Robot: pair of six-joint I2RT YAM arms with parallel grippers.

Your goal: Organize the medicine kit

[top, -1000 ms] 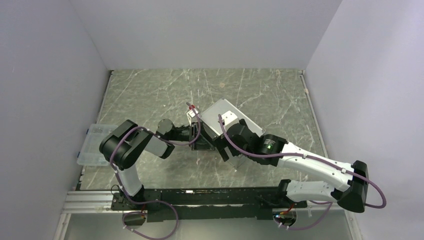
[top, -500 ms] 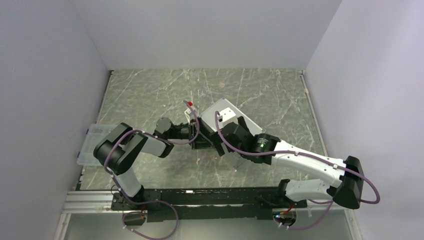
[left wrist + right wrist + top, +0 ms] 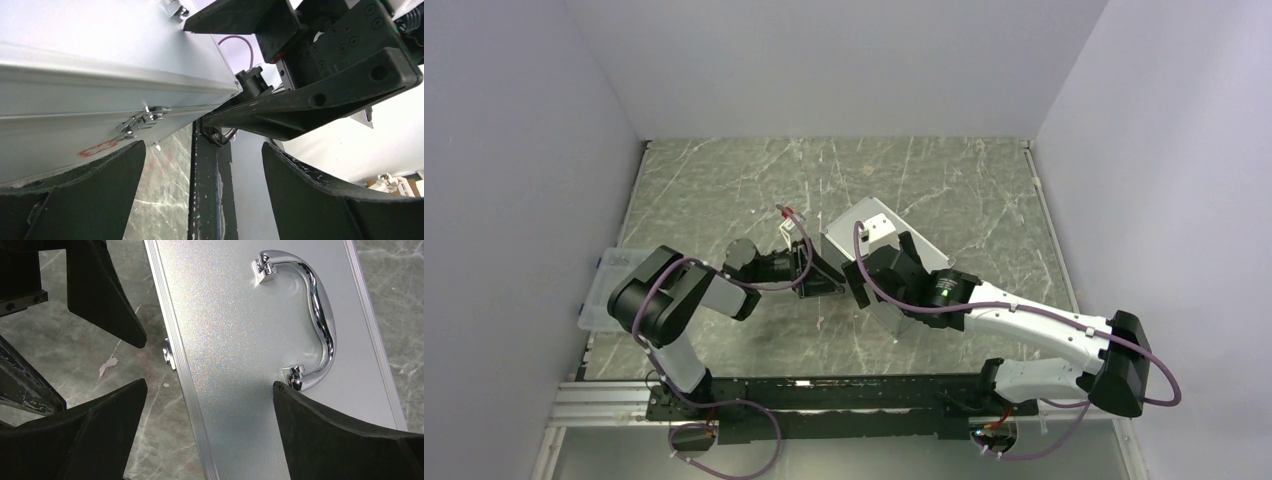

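At frame centre, the closed aluminium case (image 3: 879,250) stands between left gripper (image 3: 200,150) and right gripper (image 3: 210,405), both spread wide and gripping nothing; its latch (image 3: 142,120) probably needs releasing.

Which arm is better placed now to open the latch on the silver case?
Left. Its open gripper faces the latch on the case; the right gripper straddles the handle side.

Case (image 3: 240,350): pebbled matt aluminium-look skin, ribbed metal edging. Handle (image 3: 310,315) and latch (image 3: 142,120): glossy chrome. Counter (image 3: 724,180): smooth grey-green marbled stone look, white veins.
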